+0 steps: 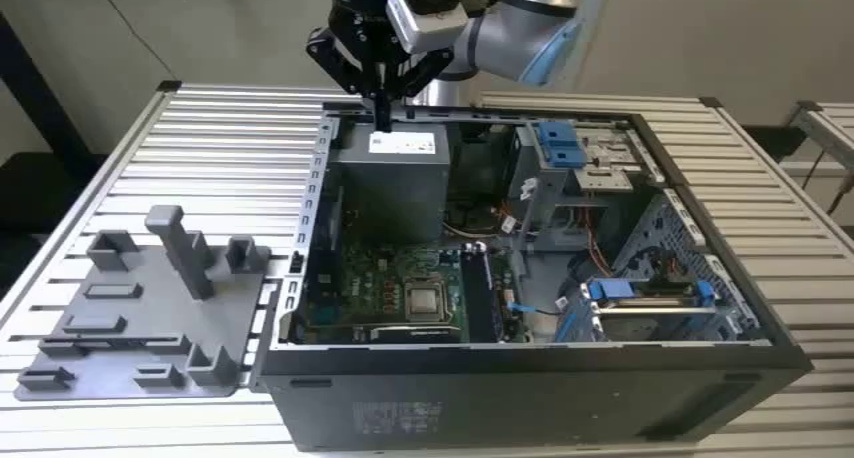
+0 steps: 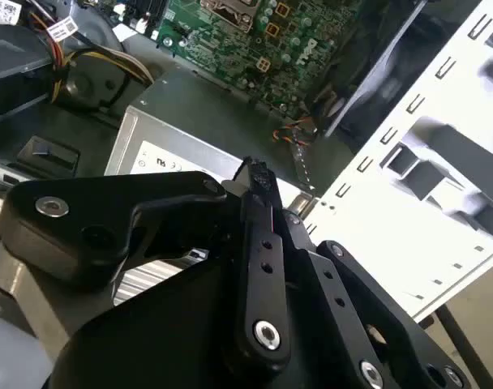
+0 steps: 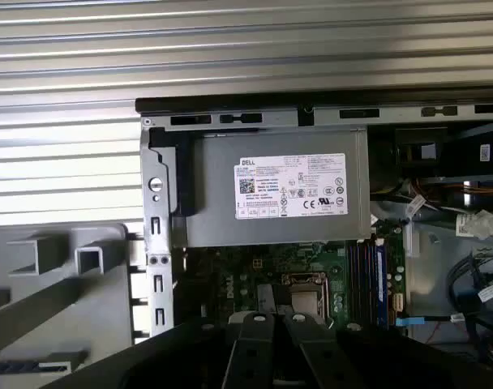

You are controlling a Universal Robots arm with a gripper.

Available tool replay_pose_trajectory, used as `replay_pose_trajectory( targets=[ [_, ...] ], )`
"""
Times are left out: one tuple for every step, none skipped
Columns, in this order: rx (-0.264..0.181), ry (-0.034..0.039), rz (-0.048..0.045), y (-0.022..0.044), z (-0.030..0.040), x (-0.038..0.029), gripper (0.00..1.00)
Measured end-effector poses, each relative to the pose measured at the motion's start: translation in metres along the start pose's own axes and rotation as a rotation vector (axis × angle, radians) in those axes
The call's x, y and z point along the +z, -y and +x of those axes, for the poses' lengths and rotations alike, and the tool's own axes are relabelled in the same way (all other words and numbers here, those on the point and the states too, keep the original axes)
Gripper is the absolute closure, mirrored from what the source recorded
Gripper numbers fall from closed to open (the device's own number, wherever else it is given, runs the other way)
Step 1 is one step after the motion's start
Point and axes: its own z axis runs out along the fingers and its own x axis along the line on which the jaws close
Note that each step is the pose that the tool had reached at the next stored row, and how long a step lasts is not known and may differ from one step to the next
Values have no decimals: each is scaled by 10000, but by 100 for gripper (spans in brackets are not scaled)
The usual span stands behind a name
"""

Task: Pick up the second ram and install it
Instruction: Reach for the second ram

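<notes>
My gripper [image 1: 383, 124] hangs high over the back of the open computer case, above the grey power supply [image 1: 387, 178]. In both wrist views its fingers [image 2: 259, 243] are pressed together, and nothing shows between them. The gripper [image 3: 276, 320] points down toward the top of the power supply. A long thin dark strip that looks like the second ram [image 1: 110, 339] lies flat in the grey tray [image 1: 147, 308], well off to the exterior view's left of the gripper. In the first wrist view the ram [image 3: 36, 366] is a dark bluish strip in the tray [image 3: 60, 239].
The black case rim [image 1: 534, 350] encloses the motherboard [image 1: 387, 288] and its long memory slots [image 1: 477, 298], seen again in the first wrist view as slots [image 3: 366, 275]. Drive bays with blue tabs [image 1: 567, 148] fill the case's right side. Upright grey posts [image 1: 180, 248] rise from the tray. The table is slatted metal [image 1: 214, 148].
</notes>
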Motion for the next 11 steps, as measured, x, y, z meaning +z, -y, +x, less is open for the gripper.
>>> replay_pose_trajectory(
  targets=[
    [0, 1, -1, 0, 0, 0, 89],
    [0, 1, -1, 0, 0, 0, 89],
    [0, 0, 0, 0, 0, 0, 89],
    [0, 1, 0, 0, 0, 0, 89],
    [0, 0, -1, 0, 0, 0, 89],
    [0, 0, 0, 0, 0, 0, 89],
    [3, -2, 0, 0, 0, 0, 89],
    [5, -7, 1, 0, 1, 0, 89],
    [6, -14, 2, 0, 2, -1, 89],
    [6, -22, 4, 0, 4, -1, 89],
    [6, -26, 3, -1, 7, -1, 89]
  ],
)
